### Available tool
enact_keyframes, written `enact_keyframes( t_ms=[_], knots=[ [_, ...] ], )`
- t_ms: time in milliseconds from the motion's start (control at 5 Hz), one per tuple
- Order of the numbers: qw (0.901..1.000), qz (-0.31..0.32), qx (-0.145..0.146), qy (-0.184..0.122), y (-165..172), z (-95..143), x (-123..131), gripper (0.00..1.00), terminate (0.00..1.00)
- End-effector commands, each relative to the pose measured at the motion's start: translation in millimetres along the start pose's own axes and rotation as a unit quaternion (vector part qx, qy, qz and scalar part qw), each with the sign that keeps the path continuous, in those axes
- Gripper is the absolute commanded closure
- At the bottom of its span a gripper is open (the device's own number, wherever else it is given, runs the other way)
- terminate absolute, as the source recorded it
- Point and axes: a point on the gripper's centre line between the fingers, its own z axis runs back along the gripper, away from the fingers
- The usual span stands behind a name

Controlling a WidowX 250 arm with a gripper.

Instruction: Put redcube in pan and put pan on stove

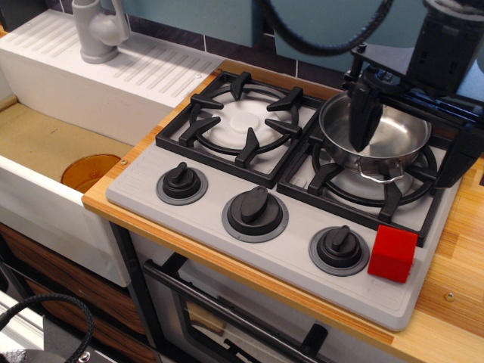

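The redcube (392, 253) sits on the front right corner of the light-grey stove (144, 189), just right of the rightmost knob. Resting on the right burner grate is the shiny steel pan (393, 132), with a wire loop handle facing the front. My gripper (413, 136) hangs over the pan, open wide. Its left finger (365, 113) points down into the pan's left half, and its right finger (461, 155) stands outside the pan's right rim. Nothing is held. The inside of the pan shows no cube.
The left burner grate (243, 125) has nothing on it. Three black knobs (255, 212) line the stove's front. A white sink unit (45, 162) with a grey faucet (100, 30) and an orange bowl-like object in it stands to the left. A wooden counter (454, 257) borders the stove on the right.
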Motion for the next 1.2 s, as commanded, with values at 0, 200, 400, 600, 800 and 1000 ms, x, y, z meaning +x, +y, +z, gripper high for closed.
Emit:
enact_keyframes(
  t_ms=[0,200,400,600,800,1000],
  knots=[
    [1.0000,0.000,0.000,0.000,0.0,0.0,0.0,0.00,0.00],
    [0.9998,0.002,-0.002,-0.019,-6.6,-12.8,-0.4,0.00,0.00],
    [0.9994,0.003,-0.003,-0.034,-11.5,-24.9,2.7,0.00,0.00],
    [0.9989,0.002,-0.003,-0.047,-15.3,-34.6,4.0,0.00,0.00],
    [0.9983,0.001,0.001,-0.058,-18.7,-43.2,3.9,0.00,0.00],
    [0.9980,0.002,-0.001,-0.064,-21.5,-49.4,1.8,0.00,0.00]
  ],
)
